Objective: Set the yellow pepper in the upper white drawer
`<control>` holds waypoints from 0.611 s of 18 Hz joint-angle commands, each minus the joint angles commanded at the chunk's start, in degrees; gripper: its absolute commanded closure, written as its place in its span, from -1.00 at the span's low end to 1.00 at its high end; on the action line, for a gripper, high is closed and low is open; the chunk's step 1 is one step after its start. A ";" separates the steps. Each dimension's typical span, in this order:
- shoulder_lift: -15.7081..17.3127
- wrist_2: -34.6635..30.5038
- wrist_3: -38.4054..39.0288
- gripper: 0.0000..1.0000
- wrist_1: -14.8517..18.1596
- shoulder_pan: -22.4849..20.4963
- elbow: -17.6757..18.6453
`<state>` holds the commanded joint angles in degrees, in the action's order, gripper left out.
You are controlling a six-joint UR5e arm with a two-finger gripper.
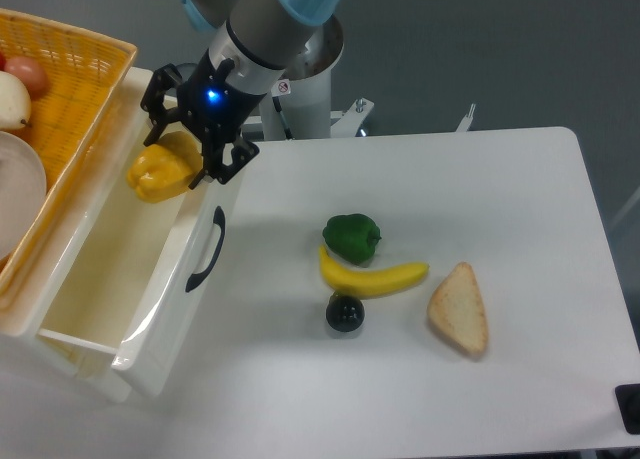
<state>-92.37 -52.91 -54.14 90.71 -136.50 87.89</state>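
Black gripper (172,151) with jaws opening to release the yellow pepper (160,171), held above the far end of the upper white drawer (100,279), just inside its front panel. Pulled-out drawer of smooth cream-white plastic, rectangular, with a curved black handle (205,249) on the front. Glossy, lumpy skin on the pepper, yellow-orange, partly hidden at the top by the black fingers. Blue light glowing on the gripper body.

Orange woven basket (70,89) just beside the drawer on its left side, open weave, holding a white plate (18,194), a pale round item and a reddish one near the corner, both too cropped to name. Nothing between the pepper and the drawer's bare floor beneath it.

On the white desk (500,179), well apart from the drawer: green pepper (352,236), glossy and lumpy; banana (372,276), long and curved, touching the green pepper from the front; small dark round object (345,313), shiny, just in front of the banana; slice of bread (460,308), wedge-shaped with a tan crust, near the banana's tip. Dark corner of some object (630,407) at the desk's front right edge, cut off by the frame.
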 joint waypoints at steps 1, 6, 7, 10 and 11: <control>0.00 0.00 0.00 -0.99 -0.09 0.18 0.00; 0.00 0.00 0.09 -1.00 -0.09 0.18 0.00; 0.00 0.00 0.00 -1.00 -0.27 0.18 0.00; -0.17 0.09 -0.09 -1.00 -2.19 -0.43 -0.09; -0.70 0.00 -0.09 -1.00 -4.29 -0.87 -0.09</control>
<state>-93.07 -52.91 -54.23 86.42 -137.37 87.80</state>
